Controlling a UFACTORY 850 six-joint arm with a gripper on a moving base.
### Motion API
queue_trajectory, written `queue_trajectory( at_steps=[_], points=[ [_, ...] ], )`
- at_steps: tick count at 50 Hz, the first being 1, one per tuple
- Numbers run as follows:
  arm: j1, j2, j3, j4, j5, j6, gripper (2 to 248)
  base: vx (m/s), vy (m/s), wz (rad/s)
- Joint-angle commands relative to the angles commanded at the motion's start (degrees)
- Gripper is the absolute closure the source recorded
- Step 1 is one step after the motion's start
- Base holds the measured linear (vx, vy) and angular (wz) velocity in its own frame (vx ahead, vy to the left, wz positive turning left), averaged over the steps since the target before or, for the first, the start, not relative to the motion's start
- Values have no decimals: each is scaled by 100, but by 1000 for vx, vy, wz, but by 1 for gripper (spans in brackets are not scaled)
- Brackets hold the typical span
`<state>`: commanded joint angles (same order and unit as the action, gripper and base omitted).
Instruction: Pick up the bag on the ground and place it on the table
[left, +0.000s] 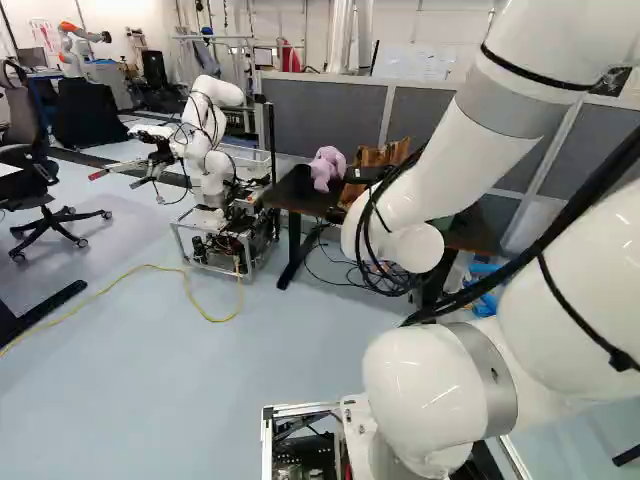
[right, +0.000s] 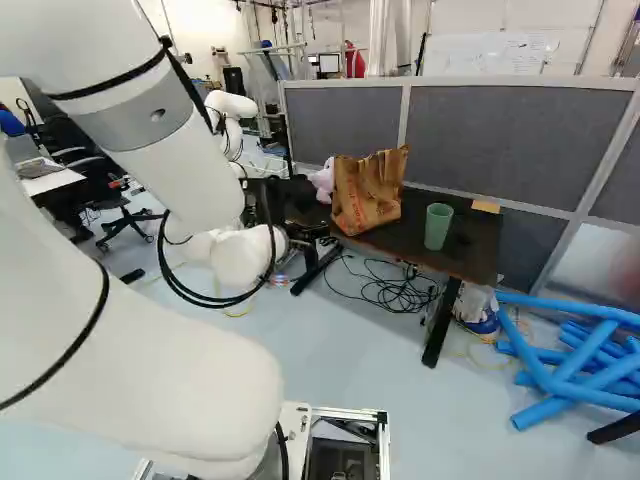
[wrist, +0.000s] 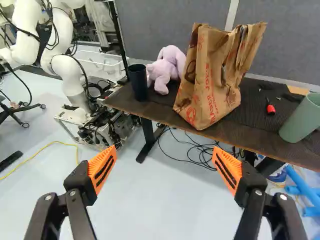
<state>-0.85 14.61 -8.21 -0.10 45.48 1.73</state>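
The brown paper bag (wrist: 207, 95) stands on the desk (wrist: 150, 111), roughly upright with its crumpled top up, close to the desk's front edge; no such bag can be made out on the floor (wrist: 150, 205). Right beside it sits a pink plush toy (wrist: 167, 67), though whether the two touch I cannot tell, and past the toy, near the desk's end, is a dark cup (wrist: 138, 82). On the bag's other side lie a small red-and-black item (wrist: 270, 107) and then a green cup (wrist: 302, 120), with a gap between them and the bag. The tool (wrist: 165, 149) is spread wide with nothing between its fingers, short of the desk and well apart from the bag. Going by this, the lifting and placing look done, and the step in hand is most likely the finish: arm clear, bag left standing. The next move calls for little more than drawing the arm back or holding it away, without sweeping across the desk, since a brush against the bag's soft, tall top could tip it into the toy or over the front edge, towards the loose black cables (wrist: 197, 152) below.
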Motion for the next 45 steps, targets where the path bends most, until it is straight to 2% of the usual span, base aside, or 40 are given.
queue_trajectory(
  at_steps=[22,45],
  points=[
    [71,116,267,8,376,-144,3,0,0,0],
    [85,139,321,10,452,-173,3,0,0,0]
  ],
)
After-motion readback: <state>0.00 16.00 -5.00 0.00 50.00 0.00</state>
